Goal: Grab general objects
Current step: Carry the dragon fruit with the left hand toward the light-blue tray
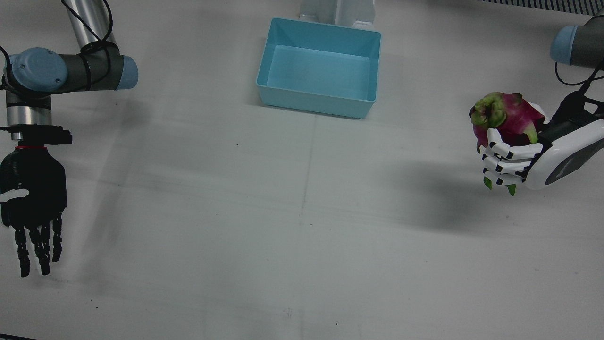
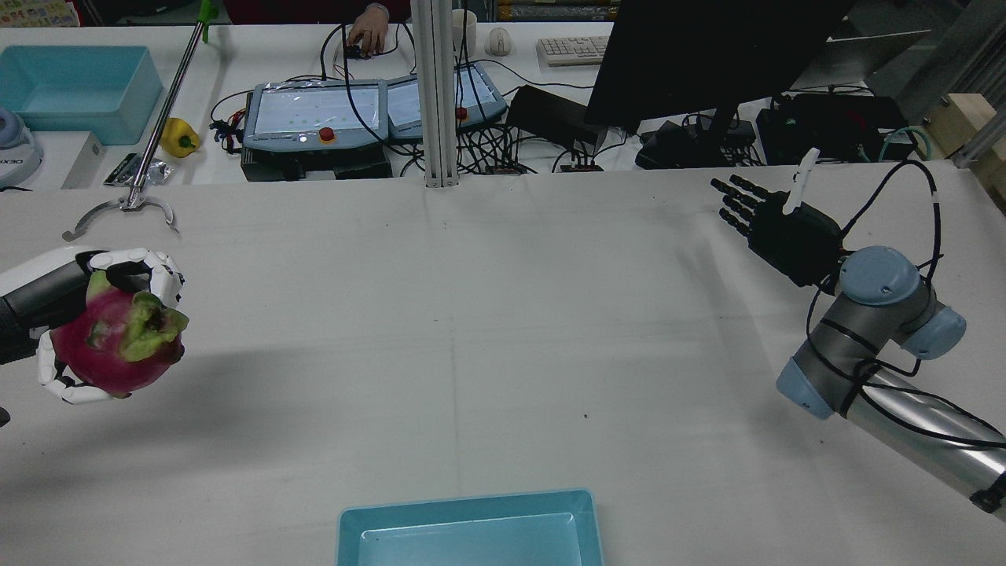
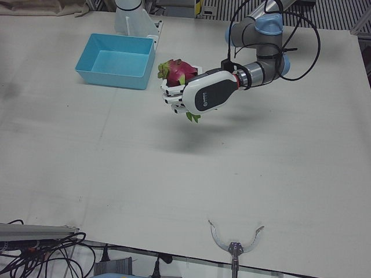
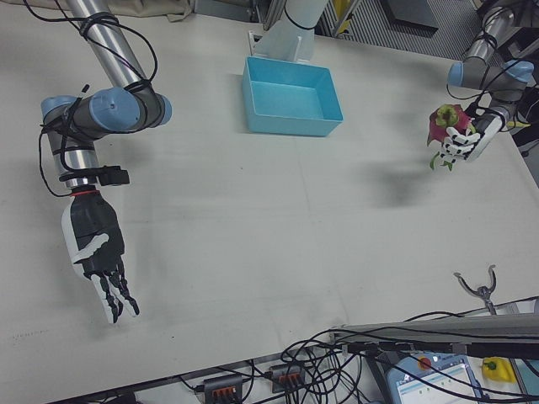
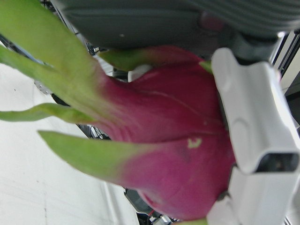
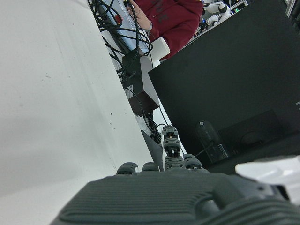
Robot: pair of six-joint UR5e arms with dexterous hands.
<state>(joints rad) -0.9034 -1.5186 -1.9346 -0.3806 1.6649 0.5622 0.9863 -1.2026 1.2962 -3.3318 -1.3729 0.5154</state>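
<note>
A magenta dragon fruit [image 1: 507, 118] with green scales is held in the air by my white left hand [image 1: 524, 158], whose fingers wrap around it. The same fruit [image 2: 114, 342] and left hand [image 2: 55, 314] show at the far left of the rear view, lifted off the table, and again as fruit [image 3: 179, 70] and hand [image 3: 200, 95] in the left-front view. In the left hand view the fruit [image 5: 154, 136] fills the picture. My black right hand [image 1: 33, 198] hovers open on the other side of the table, fingers spread, holding nothing.
A light blue bin [image 1: 321, 66] sits at the robot's edge of the table, between the arms. A metal claw tool [image 2: 126, 208] lies at the table's far edge near the left hand. A monitor, cables and a person's hand [image 2: 365, 35] are beyond the table.
</note>
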